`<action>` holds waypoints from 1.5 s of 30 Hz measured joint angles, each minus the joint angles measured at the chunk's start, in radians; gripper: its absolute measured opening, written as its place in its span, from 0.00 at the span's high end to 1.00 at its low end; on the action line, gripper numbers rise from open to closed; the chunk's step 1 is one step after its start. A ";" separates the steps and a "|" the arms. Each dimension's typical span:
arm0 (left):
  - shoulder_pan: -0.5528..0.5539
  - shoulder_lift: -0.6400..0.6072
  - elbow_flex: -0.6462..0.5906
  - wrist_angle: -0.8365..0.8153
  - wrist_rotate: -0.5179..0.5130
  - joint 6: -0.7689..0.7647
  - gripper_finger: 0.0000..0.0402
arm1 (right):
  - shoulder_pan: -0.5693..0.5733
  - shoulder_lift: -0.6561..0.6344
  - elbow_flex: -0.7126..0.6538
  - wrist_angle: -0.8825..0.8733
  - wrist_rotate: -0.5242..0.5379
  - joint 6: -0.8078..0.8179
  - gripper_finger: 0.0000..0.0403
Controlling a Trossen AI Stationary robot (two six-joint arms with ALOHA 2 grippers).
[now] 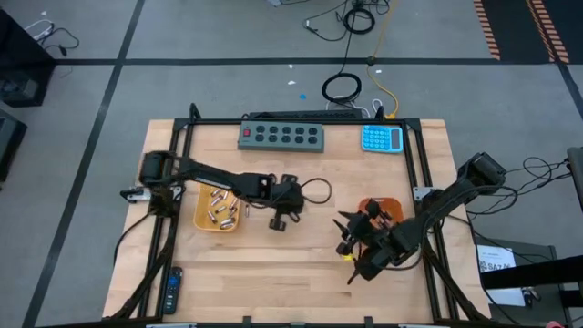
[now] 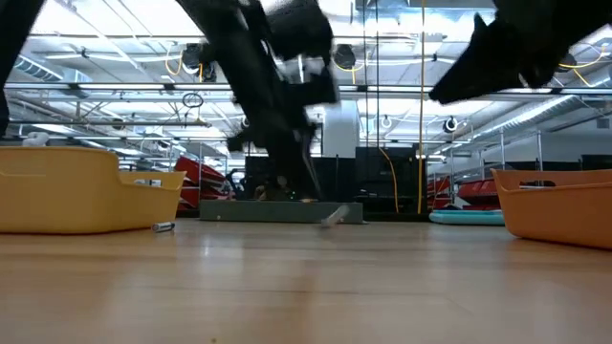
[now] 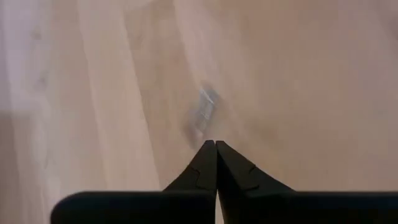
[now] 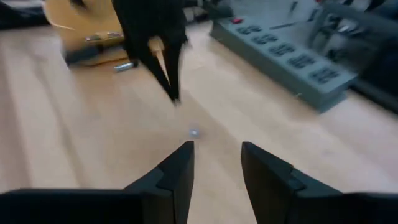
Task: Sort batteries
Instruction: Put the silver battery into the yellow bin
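Note:
My left gripper (image 3: 216, 144) is shut, its fingers pointing down near the table's middle (image 1: 293, 202). Just beyond its tips a small silver battery (image 3: 205, 109) is moving through the air; the right wrist view shows it as a speck (image 4: 194, 132). My right gripper (image 4: 216, 148) is open, hovering by the right orange tray (image 1: 373, 206) and facing my left gripper (image 4: 168, 81). The left orange tray (image 1: 202, 217) holds several silver batteries (image 1: 219, 205). One more battery (image 2: 163, 226) lies on the table beside that tray.
A grey power strip (image 1: 282, 137) and a blue calculator (image 1: 381, 138) sit along the far edge. A black remote (image 1: 171, 290) lies at the near left corner. A black cable loop (image 1: 317, 189) hangs by my left wrist. Bare wood lies between the two trays.

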 joint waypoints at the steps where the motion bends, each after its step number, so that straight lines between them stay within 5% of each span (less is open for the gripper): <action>1: -0.008 -0.038 -0.013 -0.040 0.002 -0.020 1.00 | 0.003 0.001 -0.035 0.076 -0.003 -0.009 0.69; 6: -0.046 -0.242 -0.149 -0.157 0.003 -0.175 1.00 | 0.034 0.001 -0.185 0.430 -0.001 -0.068 0.69; 10: -0.057 -0.394 -0.257 -0.085 0.003 -0.306 1.00 | 0.034 0.001 -0.206 0.470 -0.016 -0.076 0.69; 12: -0.054 -0.417 -0.278 -0.001 -0.015 -0.381 0.99 | -0.009 -0.003 -0.195 0.445 -0.138 -0.070 0.69; 16: -0.067 -0.416 -0.279 0.071 -0.032 -0.402 0.91 | -0.137 -0.005 -0.127 0.195 -0.336 -0.045 0.69; 23: -0.075 -0.360 -0.278 0.233 -0.128 -0.342 0.76 | -0.259 -0.033 0.104 -0.285 -0.372 -0.104 0.69; 27: -0.056 -0.304 -0.279 0.369 -0.113 -0.320 0.74 | -0.392 -0.090 0.151 -0.673 -0.426 -0.005 0.69; 37: -0.072 -0.175 -0.361 0.758 0.016 -0.184 0.73 | -0.704 -0.296 0.131 -0.852 -0.841 -0.179 0.69; 45: -0.064 -0.175 -0.366 0.783 -0.008 -0.155 0.73 | -0.904 -0.349 0.130 -0.919 -0.986 -0.315 0.69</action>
